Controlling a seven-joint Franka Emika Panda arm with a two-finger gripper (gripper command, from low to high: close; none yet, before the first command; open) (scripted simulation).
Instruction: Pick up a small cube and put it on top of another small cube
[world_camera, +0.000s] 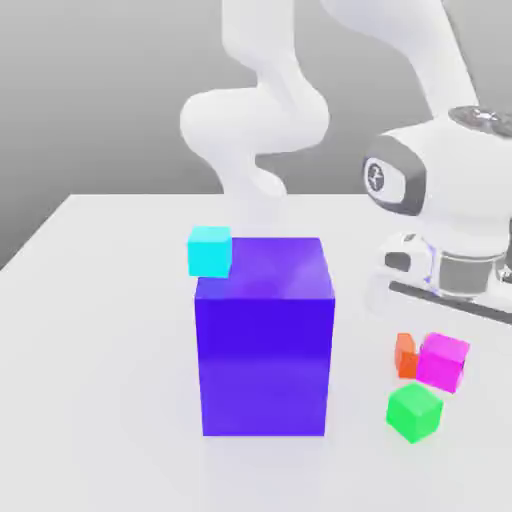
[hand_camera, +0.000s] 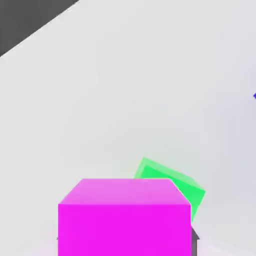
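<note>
The robot's claw (hand_camera: 125, 252) was closed on the small magenta cube (hand_camera: 124, 217), which sat right at the fingertips in the hand view, its broad pink face square to the camera. In the exterior view the cube (world_camera: 443, 362) hung directly under the white hand, and whether it was clear of the table (world_camera: 100, 300) could not be told. Touching it on the side toward the exterior view's left stood the orange cube (world_camera: 405, 355). The green cube (world_camera: 414, 412) sat just below and slightly to the exterior view's left of the held piece, and in the hand view it (hand_camera: 172, 182) peeked out from behind the pink block, turned at an angle to it. That offset looked like the relation to watch: the green cube (the nearest candidate base) lay only a short shift from the claw. Farther off, toward the exterior view's left, rose the tall blue block (world_camera: 265, 340), with a cyan cube (world_camera: 210, 250) on its top corner.
</note>
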